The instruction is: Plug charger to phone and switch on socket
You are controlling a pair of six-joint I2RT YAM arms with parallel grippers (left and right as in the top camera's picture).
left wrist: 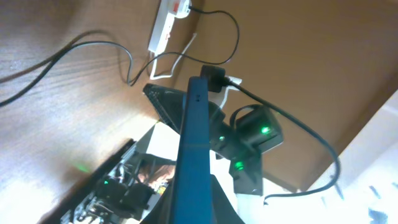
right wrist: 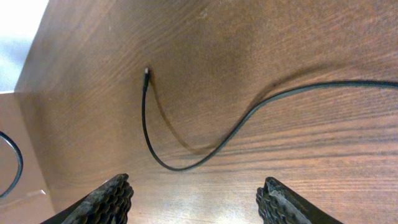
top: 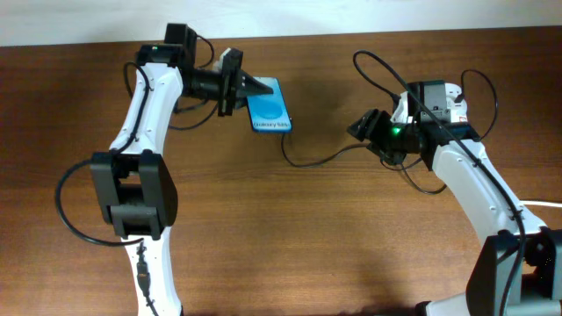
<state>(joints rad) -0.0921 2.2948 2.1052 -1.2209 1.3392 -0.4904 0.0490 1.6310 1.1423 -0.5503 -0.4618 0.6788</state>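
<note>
My left gripper (top: pixel 261 90) is shut on the phone (top: pixel 270 107), whose blue lit screen faces up at the back middle of the table. In the left wrist view the phone (left wrist: pixel 194 143) shows edge-on between the fingers (left wrist: pixel 199 211). The charger (top: pixel 309 161), a thin black cable, curves over the table from beside the phone toward my right arm. Its small plug (right wrist: pixel 147 72) lies free on the wood. My right gripper (top: pixel 359 125) is open and empty just above the cable (right wrist: pixel 186 163). The white socket (left wrist: pixel 163 28) lies far off; overhead it (top: pixel 457 95) is partly hidden behind my right arm.
The wooden table (top: pixel 290 237) spreads out in front of both arms. Black arm cables loop above my right arm (top: pixel 378 66) and beside my left arm base (top: pixel 66 215). The table's far edge (top: pixel 351 31) meets a pale wall.
</note>
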